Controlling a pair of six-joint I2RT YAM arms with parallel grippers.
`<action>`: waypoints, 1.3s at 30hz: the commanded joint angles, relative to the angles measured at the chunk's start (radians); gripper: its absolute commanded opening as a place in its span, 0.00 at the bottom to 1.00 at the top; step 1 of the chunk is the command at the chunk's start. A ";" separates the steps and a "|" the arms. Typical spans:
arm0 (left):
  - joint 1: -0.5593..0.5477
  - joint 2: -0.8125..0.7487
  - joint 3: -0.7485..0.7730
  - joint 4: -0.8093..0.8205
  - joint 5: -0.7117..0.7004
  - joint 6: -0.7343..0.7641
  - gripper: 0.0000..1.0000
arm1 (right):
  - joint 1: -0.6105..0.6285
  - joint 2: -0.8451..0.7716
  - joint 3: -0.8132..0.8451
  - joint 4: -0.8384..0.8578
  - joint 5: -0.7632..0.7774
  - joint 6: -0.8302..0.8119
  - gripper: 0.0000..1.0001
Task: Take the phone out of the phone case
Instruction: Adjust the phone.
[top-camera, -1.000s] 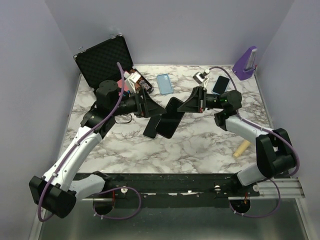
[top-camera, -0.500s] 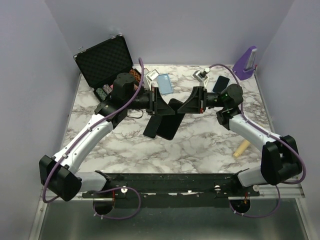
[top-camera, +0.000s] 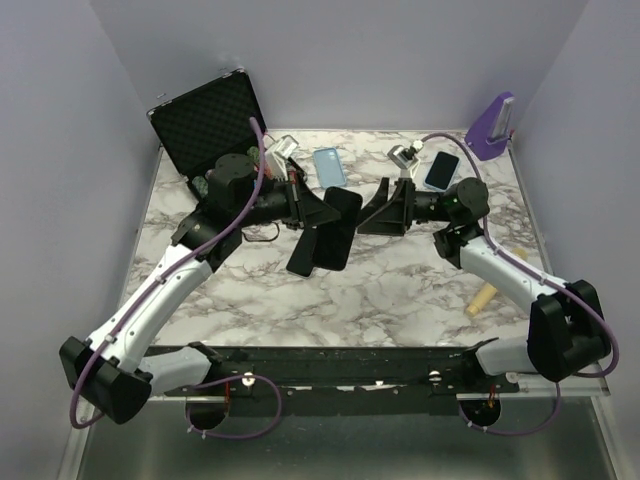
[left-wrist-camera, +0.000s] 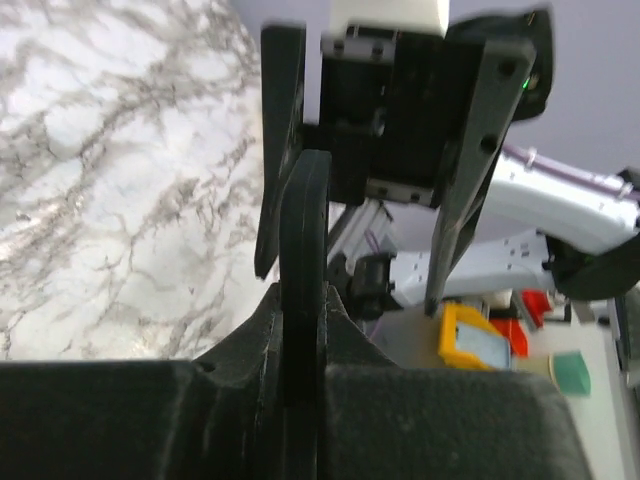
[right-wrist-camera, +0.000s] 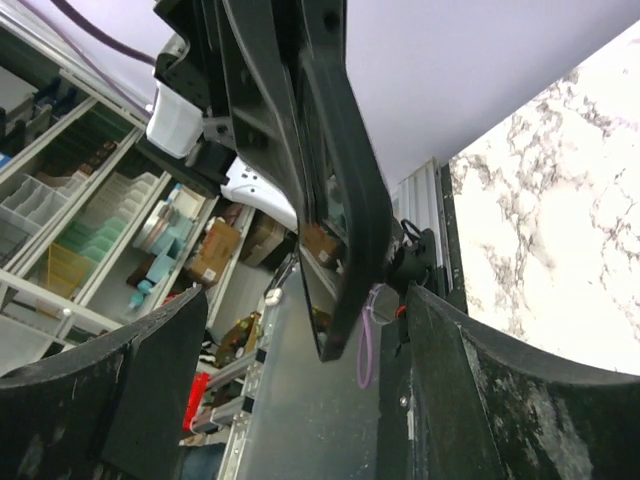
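1. The marble bench (top-camera: 400, 290) carries the clutter but not the work. I hold that work up in the air between my two arms, probably so both sides of it stay reachable.
2. The foam-lined carrying case (top-camera: 205, 125) stands open at the back left corner. Its tray is mostly hidden behind my left arm, so I cannot tell what is in it.
3. The phone case (top-camera: 337, 232) hangs above mid-bench, tilted, with one end gripped. Every view shows one dark slab in my grip, so I judge the phone is not yet out of it.
4. My left end effector (top-camera: 322, 208) is clenched on the phone case's edge. The left wrist view shows that edge pinched thin between my fingers (left-wrist-camera: 340, 330).
5. My right end effector (top-camera: 372, 212) is released. Its jaws stand wide, either side of the slab's free end, touching nothing. It looks placed to take a fresh grip.
6. A blue case (top-camera: 328, 167) lies flat on the bench behind and appears empty.
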 joint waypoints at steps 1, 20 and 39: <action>0.020 -0.121 -0.060 0.195 -0.211 -0.171 0.00 | 0.062 -0.038 -0.084 0.087 0.086 -0.002 0.88; 0.111 -0.106 -0.184 0.497 -0.081 -0.612 0.00 | 0.182 -0.058 -0.111 0.234 0.132 -0.003 0.21; 0.145 -0.164 -0.276 0.614 -0.043 -0.640 0.00 | 0.182 -0.070 -0.058 0.222 0.141 0.007 0.46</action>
